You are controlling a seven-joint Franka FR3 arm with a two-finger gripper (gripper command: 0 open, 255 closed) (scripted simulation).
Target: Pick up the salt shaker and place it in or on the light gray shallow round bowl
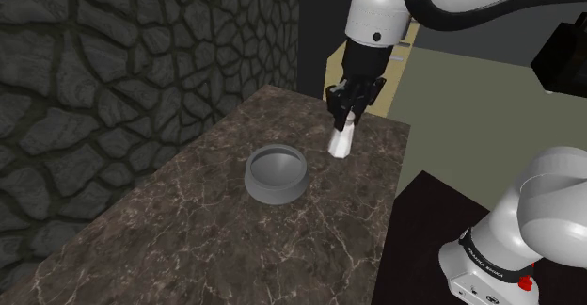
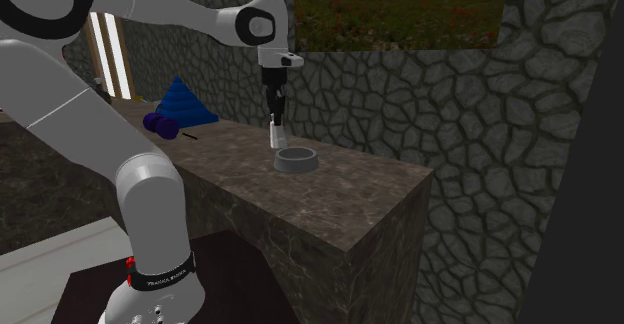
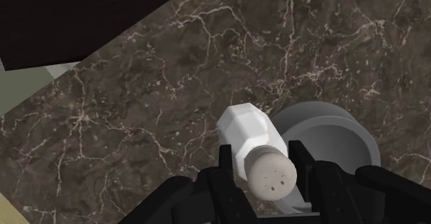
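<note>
Evidently the gripper [image 3: 262,156] is clasping the white salt shaker [image 3: 248,134] just below its perforated cap [image 3: 271,174], tilted, near the counter's [image 1: 188,228] robot-side edge, just beside the grey bowl [image 1: 277,174]. It is probably handling as rigid, light and smooth-sided. The second exterior view is adding a blue cone [image 2: 182,102] beyond.

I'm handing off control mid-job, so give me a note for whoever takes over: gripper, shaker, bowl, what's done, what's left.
Gripper: shut on the white salt shaker, clasped near its cap.
Shaker: lifted clear of the dark veined counter. It is beside the grey bowl, not over it.
Bowl: empty, on the counter.
Done: the grasp and the lift.
Left: carry over the bowl, lower, release.
</note>
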